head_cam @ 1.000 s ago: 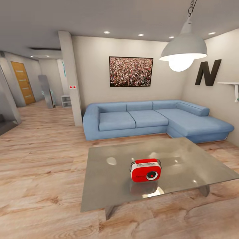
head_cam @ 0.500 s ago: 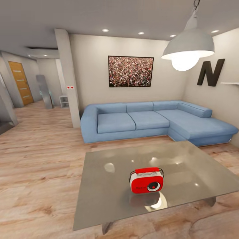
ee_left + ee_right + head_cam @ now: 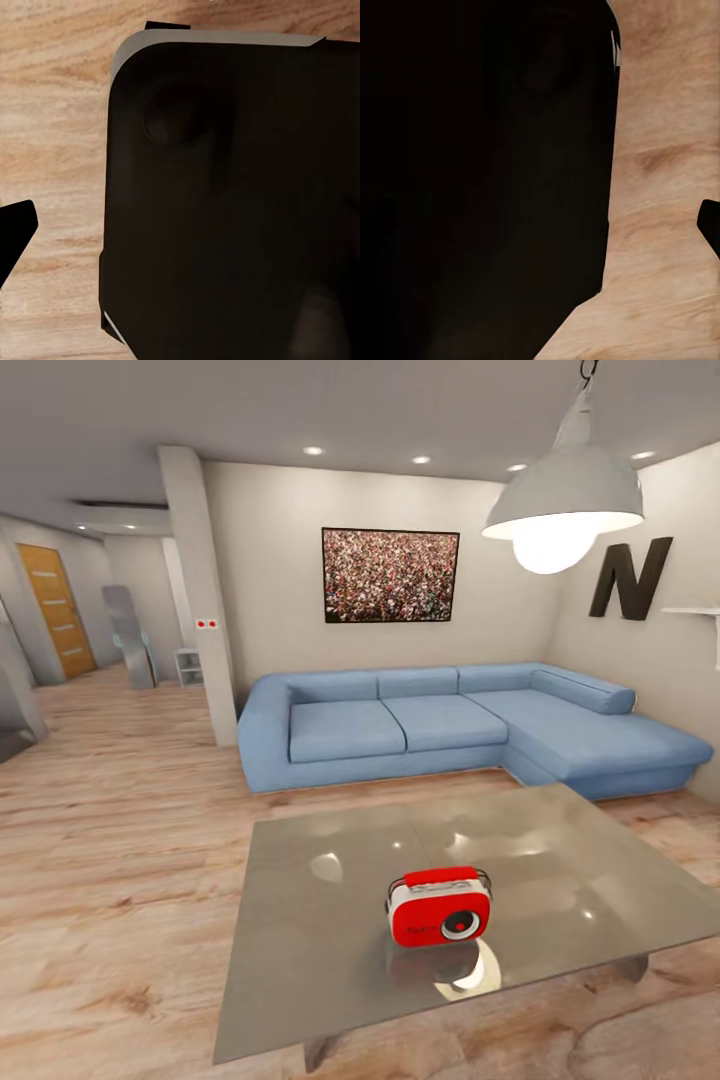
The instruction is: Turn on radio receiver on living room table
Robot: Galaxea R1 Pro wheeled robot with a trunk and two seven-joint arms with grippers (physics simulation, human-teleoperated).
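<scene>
One rounded red radio receiver point(image 3: 439, 906) stands upright on the glossy grey surface point(image 3: 300, 920), dial facing the camera, long axis sideways; either pincer's opening cannot be told.

Head view: the pendant lamp point(image 3: 563, 490) loses its cord at the top edge; the wall shelf point(image 3: 698, 612) and the sofa point(image 3: 450, 725) run toward the right edge, the shelf cut by it. The table point(image 3: 330, 920) hides most of its legs, its near right corner cropped. Printing on the radio receiver point(image 3: 439, 906) is too small to read. Wrist views: a dark body point(image 3: 232, 202) blocks the floor point(image 3: 52, 150); finger state indeterminable.
</scene>
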